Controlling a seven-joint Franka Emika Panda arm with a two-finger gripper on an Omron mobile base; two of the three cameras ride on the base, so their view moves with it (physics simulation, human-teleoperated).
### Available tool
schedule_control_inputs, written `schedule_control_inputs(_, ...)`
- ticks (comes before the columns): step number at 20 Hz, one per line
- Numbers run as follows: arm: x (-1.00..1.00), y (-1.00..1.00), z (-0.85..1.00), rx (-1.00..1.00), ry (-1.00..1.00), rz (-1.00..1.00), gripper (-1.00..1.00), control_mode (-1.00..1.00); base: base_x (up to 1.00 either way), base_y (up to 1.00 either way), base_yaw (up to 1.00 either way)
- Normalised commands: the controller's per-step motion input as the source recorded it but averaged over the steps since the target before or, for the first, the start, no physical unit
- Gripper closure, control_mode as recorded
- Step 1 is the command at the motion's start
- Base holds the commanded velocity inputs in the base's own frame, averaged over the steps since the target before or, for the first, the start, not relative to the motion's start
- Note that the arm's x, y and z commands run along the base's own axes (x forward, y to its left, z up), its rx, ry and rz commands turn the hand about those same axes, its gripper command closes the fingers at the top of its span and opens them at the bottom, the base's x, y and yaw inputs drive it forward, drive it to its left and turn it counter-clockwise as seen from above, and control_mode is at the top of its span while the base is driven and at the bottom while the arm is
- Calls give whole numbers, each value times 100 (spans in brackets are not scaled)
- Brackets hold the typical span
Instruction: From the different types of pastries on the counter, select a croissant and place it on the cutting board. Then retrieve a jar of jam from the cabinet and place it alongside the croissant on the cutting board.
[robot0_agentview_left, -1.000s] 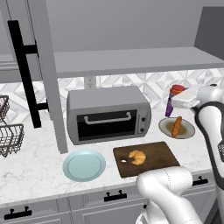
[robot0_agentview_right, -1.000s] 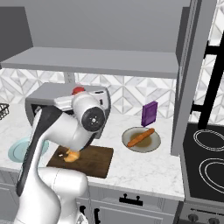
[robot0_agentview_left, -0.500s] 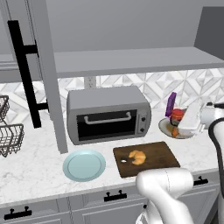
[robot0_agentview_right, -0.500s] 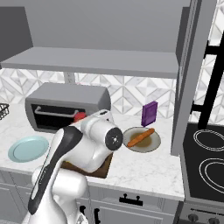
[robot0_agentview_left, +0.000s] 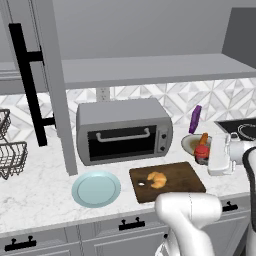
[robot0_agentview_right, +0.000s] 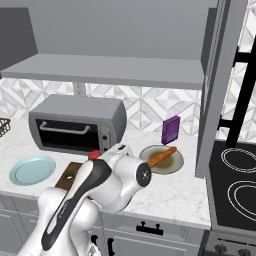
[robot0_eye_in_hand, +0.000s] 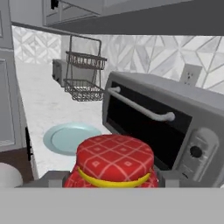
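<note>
The counter (robot0_agentview_left: 45, 200) carries a toaster oven (robot0_agentview_left: 124, 131) at its back edge, a teal plate (robot0_agentview_left: 96, 188) and cutting board (robot0_agentview_left: 185, 177) by its front edge, and wire baskets (robot0_agentview_left: 11, 157) at left.

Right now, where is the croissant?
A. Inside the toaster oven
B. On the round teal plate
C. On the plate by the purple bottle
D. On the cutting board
D. The croissant lies on the dark cutting board, to the right of the teal plate, while the gripper carries the jar of jam.
</note>
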Motion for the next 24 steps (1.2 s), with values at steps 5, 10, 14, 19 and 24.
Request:
schedule_control_inputs(5,0,0,-65,0,0,15,100,-100,0,0,0)
schedule_control_inputs(10,12,1,-49,0,1,15,100,-100,0,0,0)
schedule_control_inputs(14,38,0,-27,3,7,19,100,-100,0,0,0)
schedule_control_inputs(19,42,-13,-27,10,6,22,100,-100,0,0,0)
schedule_control_inputs(24,44,-16,-34,11,2,22,100,-100,0,0,0)
